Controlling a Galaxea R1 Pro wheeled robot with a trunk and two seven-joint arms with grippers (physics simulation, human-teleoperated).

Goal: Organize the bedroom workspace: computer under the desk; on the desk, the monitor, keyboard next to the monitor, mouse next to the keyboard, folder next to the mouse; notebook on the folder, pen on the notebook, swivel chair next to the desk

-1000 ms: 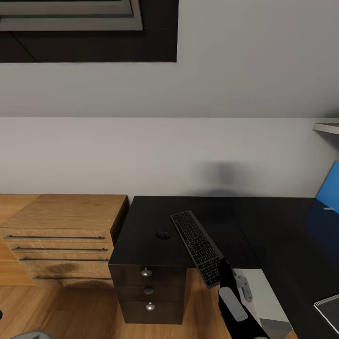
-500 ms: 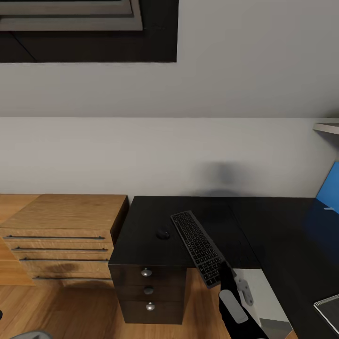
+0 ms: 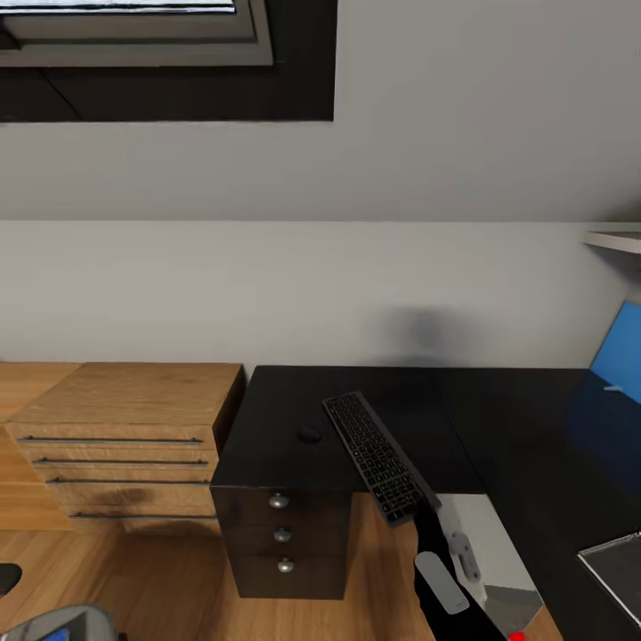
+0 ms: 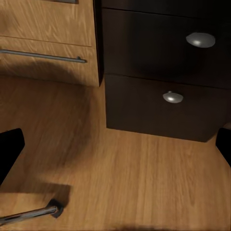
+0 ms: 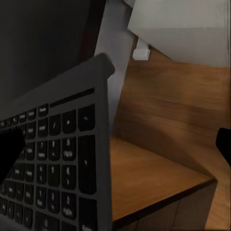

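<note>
keyboard (image 3: 377, 468) diagonal on desk (image 3: 267, 445), near end overhanging front edge at 5 o'clock | mouse (image 3: 309, 434) beside, 9 o'clock | right hand (image 5: 115, 144) spread around overhanging corner | judged light, stiff, slippery; pinch long edges

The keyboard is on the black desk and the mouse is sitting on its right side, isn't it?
Not quite. The keyboard is on the desk, but the mouse sits on its left side, not its right. The head view shows it.
</note>
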